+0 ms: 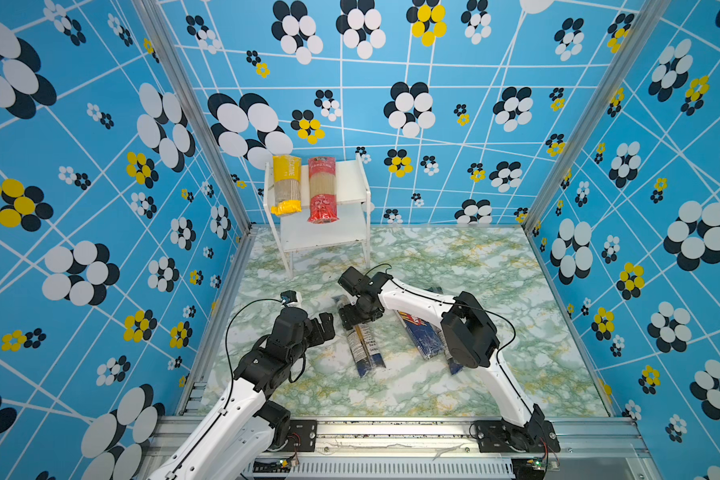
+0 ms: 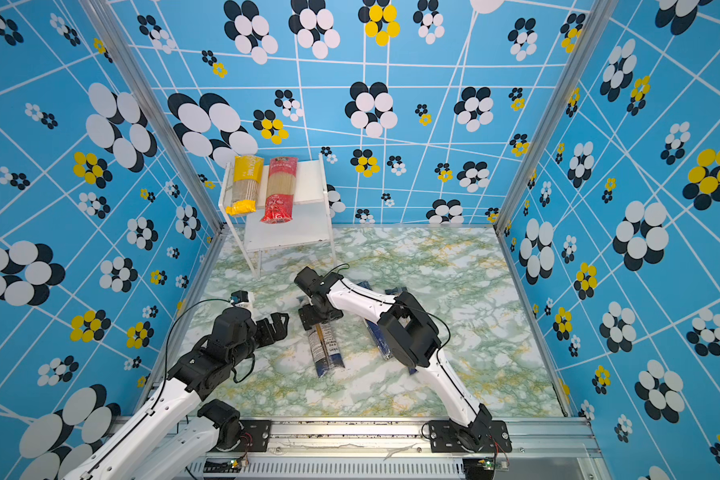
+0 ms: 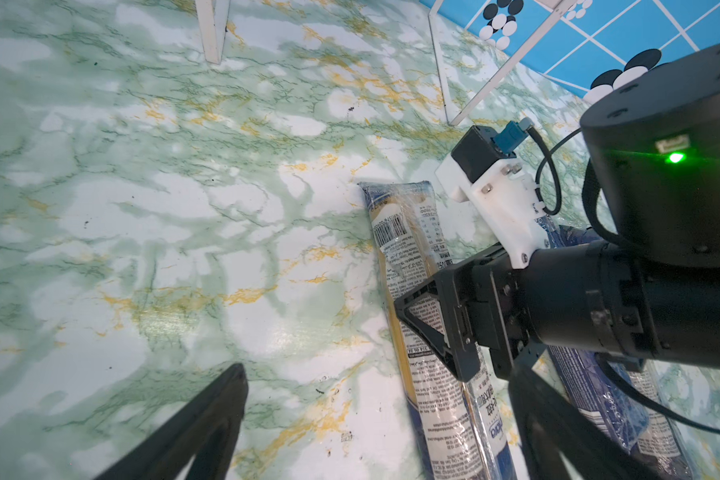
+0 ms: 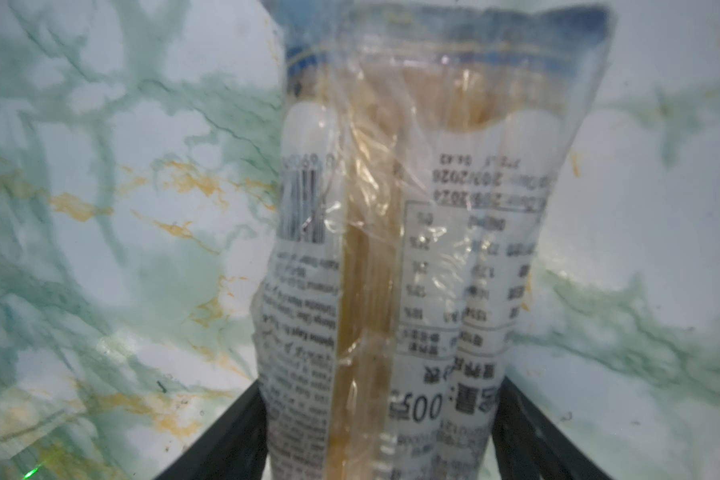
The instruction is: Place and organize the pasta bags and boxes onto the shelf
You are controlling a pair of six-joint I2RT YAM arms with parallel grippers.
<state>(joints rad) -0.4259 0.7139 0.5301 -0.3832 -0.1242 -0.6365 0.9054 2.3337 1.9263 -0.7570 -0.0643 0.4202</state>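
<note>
White arm links (image 1: 416,301) joined by black motor housings (image 1: 470,332), black cables (image 3: 556,183) looped alongside, black triangular fingers (image 3: 208,424), white camera bracket (image 3: 504,208) held by silver screws, green light (image 3: 675,157).

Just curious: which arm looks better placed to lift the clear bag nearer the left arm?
Right. The right hand straddles the bag, a finger on each side; the left hand hangs open beside it, touching nothing.

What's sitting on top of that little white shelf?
On the shelf, a yellow bag and a red bag of spaghetti lie side by side on the top board, overhanging its front edge. That board hides the rear of the lower one.
</note>
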